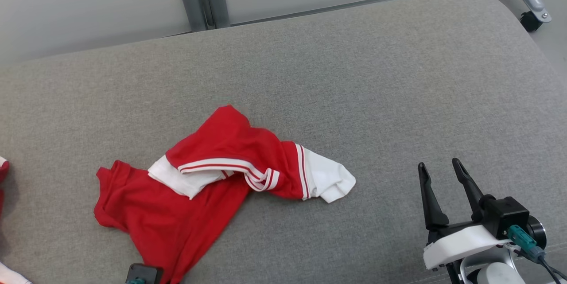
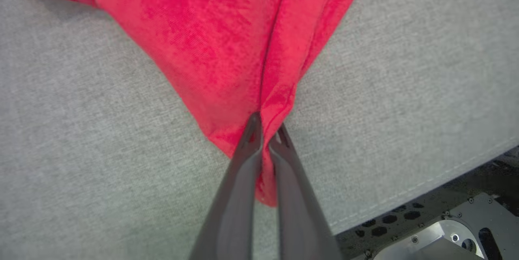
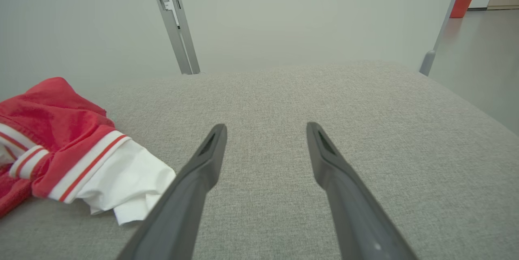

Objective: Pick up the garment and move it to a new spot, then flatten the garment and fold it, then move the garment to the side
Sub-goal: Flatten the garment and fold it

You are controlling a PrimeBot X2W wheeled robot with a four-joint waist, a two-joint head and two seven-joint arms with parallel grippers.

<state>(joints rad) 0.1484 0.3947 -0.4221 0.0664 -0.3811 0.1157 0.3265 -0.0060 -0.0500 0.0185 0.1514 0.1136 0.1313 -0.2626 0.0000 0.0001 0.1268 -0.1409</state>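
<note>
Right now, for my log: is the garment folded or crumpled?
Crumpled: the garment lies bunched, sleeves overlapping, on the cushion; left gripper pinches its edge.

Lab or test room: pale partition (image 3: 304,16) on castor (image 1: 530,20) legs, frame top; bare floor (image 3: 486,61); bucket (image 3: 463,2) upper right.

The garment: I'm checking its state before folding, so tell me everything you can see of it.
The garment is red, soft-looking cloth with white panels and red-and-white striped bands. It lies crumpled and unfolded, its layers lapped over one another, on the grey cushion, with a white end pointing toward the robot's right. The left pincer is shut on a red corner near the cushion's front edge. The open right pincer hovers apart from it, to its right.
</note>
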